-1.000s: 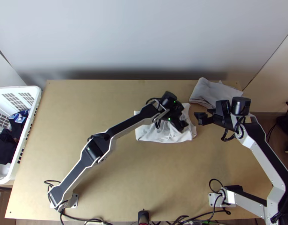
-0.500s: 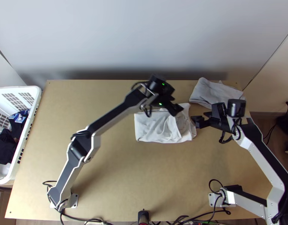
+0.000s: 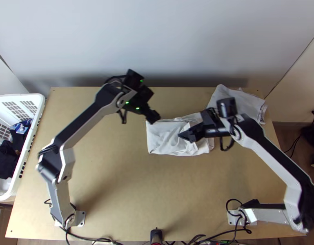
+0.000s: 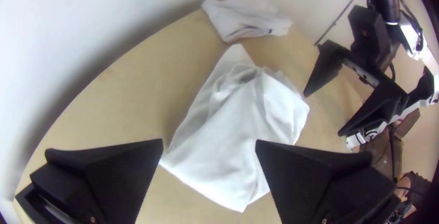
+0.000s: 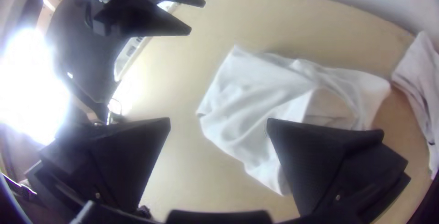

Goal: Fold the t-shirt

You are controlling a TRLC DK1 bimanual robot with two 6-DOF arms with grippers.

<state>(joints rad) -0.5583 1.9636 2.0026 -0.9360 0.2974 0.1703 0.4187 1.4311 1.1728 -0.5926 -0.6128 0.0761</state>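
Observation:
The white t-shirt [image 3: 163, 136] lies folded into a rough, wrinkled rectangle right of the table's middle, its right part bunched. My left gripper [image 3: 153, 112] is above the shirt's far left corner. In the left wrist view my left gripper [image 4: 209, 142] stands open, holding nothing, with the shirt [image 4: 228, 146] beyond its fingers. Over the shirt's right half is my right gripper [image 3: 187, 136]. The right wrist view has my right gripper [image 5: 218, 121] open, nothing between its fingers, and the shirt [image 5: 256, 96] partly behind one finger.
A light grey folded cloth [image 3: 234, 100] lies at the table's far right corner. At the left edge stands a white basket [image 3: 32, 134] with dark clothes [image 3: 5, 159] in it. Behind the table's far edge is a pale wall [image 3: 157, 41].
My left gripper has moved off the shirt, leftward and toward the far side. My right gripper has come left from beside the shirt to over its right half. The shirt has hardly moved.

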